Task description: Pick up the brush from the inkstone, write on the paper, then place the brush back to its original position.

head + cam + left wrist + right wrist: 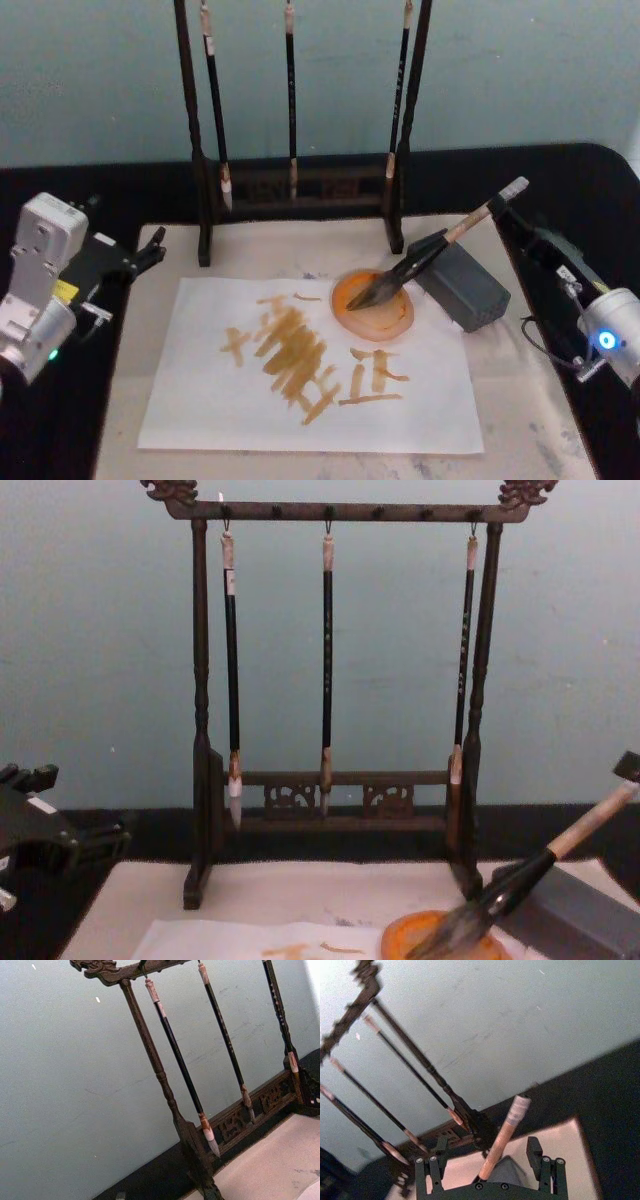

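Brush: the brush (430, 252) lies propped aslant, its dark tuft resting in the orange dish (373, 304) and its dark ferrule leaning on the grey inkstone (462, 283); the pale handle rises toward the surface's right edge.
How it handles: I judge it light and stiff along the handle, soft and floppy at the tuft; the wet tuft will probably drip and smear if it drags.
Where to hold: the bare pale handle above the ferrule looks the best place, clear of the wet hair and the cord end.
Right gripper: the right gripper (492, 1170) has its fingers spread on either side of the handle's upper end, not closed on it; in the head view the arm comes in from the right edge.
Left gripper: the left gripper (140, 255) sits parked at the left edge of the surface, beside the cream mat (520, 400); its fingers stand open.
Paper: the paper (300, 400) lies flat on the mat, toward the front, with orange strokes across its middle; thin and loose, it may shift or wrinkle under a heavy press.
Edges: the brush rack (335, 710) with three hanging thin brushes (327, 660) stands along the back edge, close behind the dish.
Open room: the front and left of the paper are unmarked; a lift up and forward stays clear of the rack's right post.
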`<state>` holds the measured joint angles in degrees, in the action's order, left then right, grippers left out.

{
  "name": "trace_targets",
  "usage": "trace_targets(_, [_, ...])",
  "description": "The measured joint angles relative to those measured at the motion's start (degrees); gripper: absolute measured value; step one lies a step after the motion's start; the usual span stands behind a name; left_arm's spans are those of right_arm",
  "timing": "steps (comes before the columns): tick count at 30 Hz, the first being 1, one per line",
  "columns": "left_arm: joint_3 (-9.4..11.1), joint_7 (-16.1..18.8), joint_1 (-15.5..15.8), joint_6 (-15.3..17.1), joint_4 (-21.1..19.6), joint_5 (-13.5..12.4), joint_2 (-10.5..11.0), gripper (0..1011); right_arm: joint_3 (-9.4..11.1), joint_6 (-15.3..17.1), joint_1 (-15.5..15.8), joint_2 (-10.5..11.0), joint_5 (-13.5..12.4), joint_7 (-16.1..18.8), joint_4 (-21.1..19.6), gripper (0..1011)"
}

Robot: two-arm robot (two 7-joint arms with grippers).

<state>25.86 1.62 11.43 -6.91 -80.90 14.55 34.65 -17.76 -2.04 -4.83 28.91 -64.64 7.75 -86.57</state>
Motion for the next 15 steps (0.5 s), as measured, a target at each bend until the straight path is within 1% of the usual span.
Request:
trace_targets(1, [0.0,0.0,0.0,0.0,0.0,0.0,0.0,1010,-0.88,-1.15,-0.2,0.49,3.65,-1.16,-0.66,1000])
trace_targets(5, [0.0,0.0,0.0,0.0,0.0,0.0,0.0,1009,-2.8,-3.02,-1.0,1.16,10.93,-3.67,-1.35,1000])
trace_targets(6, [0.0,0.0,0.0,0.0,0.0,0.0,0.0,1010,-3.75,-3.87,-1.51,1.3,14.56,-4.99,-1.38,1000])
trace_targets(7, [0.0,0.0,0.0,0.0,0.0,0.0,0.0,1010,-4.25,-4.32,-1.8,1.36,16.52,-5.6,-1.37,1000])
trace_targets(8, [0.0,0.0,0.0,0.0,0.0,0.0,0.0,1010,-5.26,-5.18,-2.42,1.46,20.26,-6.91,-1.19,1000])
trace_targets(10, [0.0,0.0,0.0,0.0,0.0,0.0,0.0,1010,-6.32,-5.92,-3.1,1.51,23.93,-8.12,-0.82,1000])
trace_targets(11, [0.0,0.0,0.0,0.0,0.0,0.0,0.0,1009,-7.26,-6.53,-3.75,1.55,27.39,-9.21,-0.44,1000])
trace_targets(12, [0.0,0.0,0.0,0.0,0.0,0.0,0.0,1010,-7.76,-6.83,-4.08,1.57,29.28,-9.82,-0.19,1000])
trace_targets(13, [0.0,0.0,0.0,0.0,0.0,0.0,0.0,1010,-8.69,-7.31,-4.69,1.57,32.66,-10.81,0.27,1000])
trace_targets(15, [0.0,0.0,0.0,0.0,0.0,0.0,0.0,1010,-9.58,-7.7,-5.29,1.55,35.55,-11.62,0.72,1000])
